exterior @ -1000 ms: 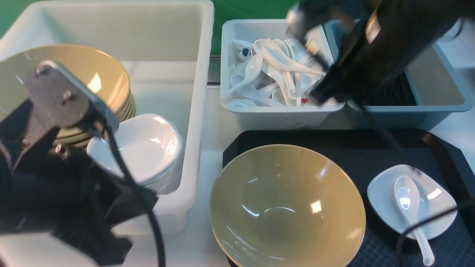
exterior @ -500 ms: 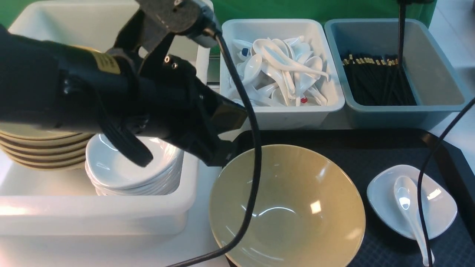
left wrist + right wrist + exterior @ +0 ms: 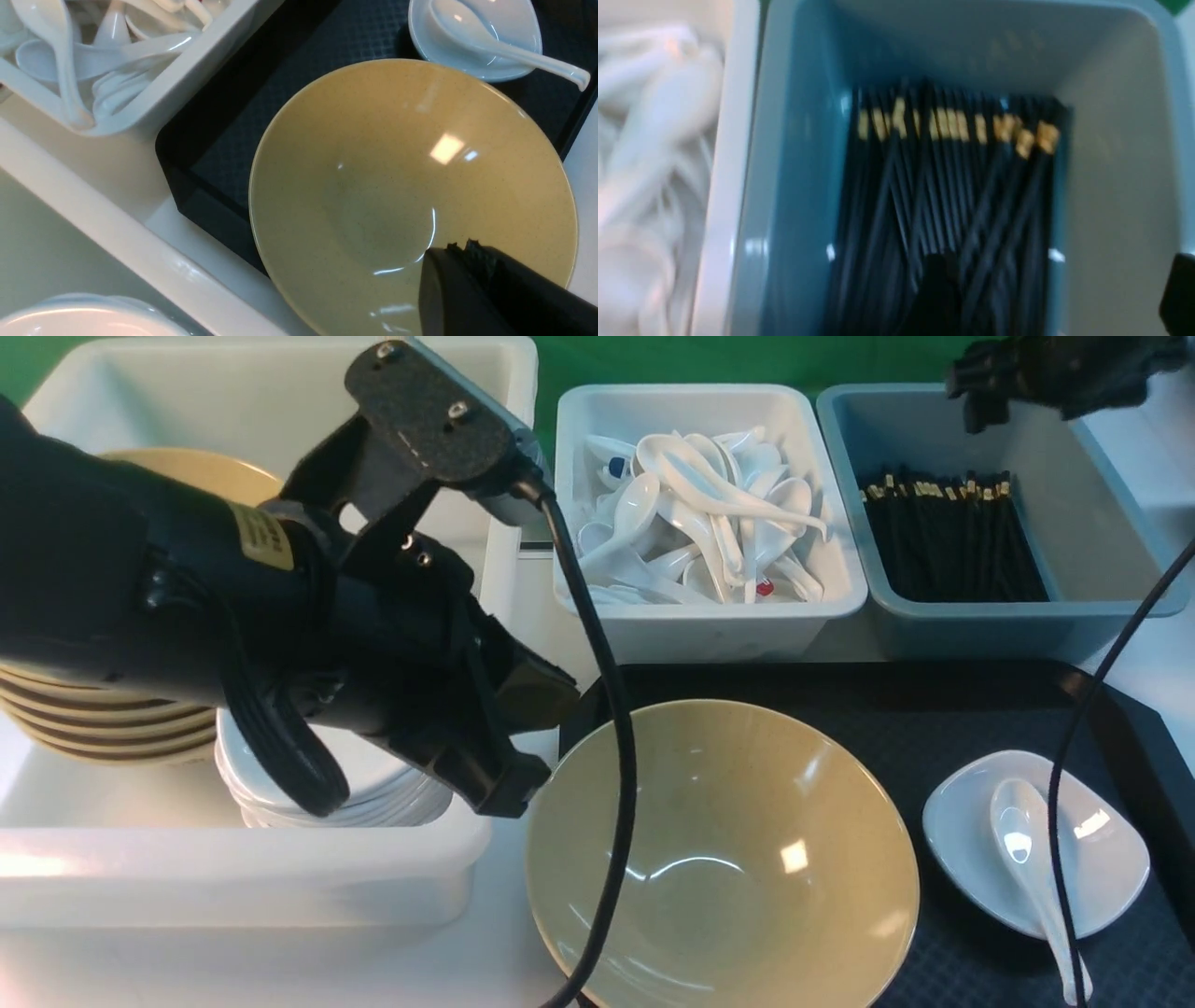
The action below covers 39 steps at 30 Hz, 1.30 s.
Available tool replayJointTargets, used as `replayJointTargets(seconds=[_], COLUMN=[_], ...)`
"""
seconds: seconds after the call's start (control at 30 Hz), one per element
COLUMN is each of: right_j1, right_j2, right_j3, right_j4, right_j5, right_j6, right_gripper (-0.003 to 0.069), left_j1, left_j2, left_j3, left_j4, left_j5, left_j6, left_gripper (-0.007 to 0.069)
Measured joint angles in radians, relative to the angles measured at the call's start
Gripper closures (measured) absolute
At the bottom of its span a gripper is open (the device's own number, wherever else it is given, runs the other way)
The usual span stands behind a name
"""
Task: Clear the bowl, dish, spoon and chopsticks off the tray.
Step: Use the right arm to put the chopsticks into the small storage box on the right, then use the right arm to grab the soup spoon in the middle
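Left jaws closed, bowl (image 3: 724,854) rim just ahead of them; right jaws parted over chopsticks (image 3: 952,541) in grey-blue bin (image 3: 1092,546)

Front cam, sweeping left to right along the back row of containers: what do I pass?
white tub → white spoon bin → grey-blue chopstick bin
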Motion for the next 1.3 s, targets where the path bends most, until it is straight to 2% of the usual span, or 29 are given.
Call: replayJointTargets(seconds=[0.1, 0.23, 0.33, 0.53, 0.6, 0.67, 0.87, 1.07, 1.3], right_j1=[0.014, 0.022, 0.035, 0.094, 0.098, 0.102, 0.102, 0.102, 0.102], right_j2=[-0.072, -0.233, -0.399, -0.68, -0.71, -0.755, -0.726, -0.596, -0.45], right_j3=[-0.012, 0.102, 0.279, 0.707, 0.783, 0.98, 1.154, 1.167, 1.168], right_j4=[0.018, 0.181, 0.315, 0.349, 0.349, 0.346, 0.346, 0.307, 0.253], right_j5=[0.174, 0.215, 0.221, 0.205, 0.187, 0.118, -0.024, -0.137, -0.243], right_j6=[-0.103, -0.177, -0.224, -0.21, -0.195, -0.149, -0.108, -0.068, 0.005], right_gripper=[0.0057, 0.0105, 0.0144, 0.0195, 0.0197, 0.0201, 0.0202, 0.0202, 0.0202], left_j1=[0.0, -0.039, -0.106, -0.193, -0.202, -0.217, -0.219, -0.219, -0.219], left_j2=[-0.013, 0.007, 0.059, 0.136, 0.139, 0.141, 0.144, 0.15, 0.13], left_j3=[-0.001, -0.012, -0.06, -0.22, -0.238, -0.255, -0.236, -0.181, -0.16], left_j4=[-0.001, 0.019, 0.075, 0.125, 0.126, 0.117, 0.102, 0.095, 0.022], left_j5=[-0.022, -0.037, -0.002, 0.037, 0.037, 0.034, 0.056, 0.12, 0.216], left_j6=[-0.002, -0.002, 0.001, 0.006, 0.009, 0.025, 0.028, 0.028, 0.028], left_gripper=[0.0636, 0.0636, 0.0636, 0.0636, 0.0636, 0.0636, 0.0636, 0.0636, 0.0636])
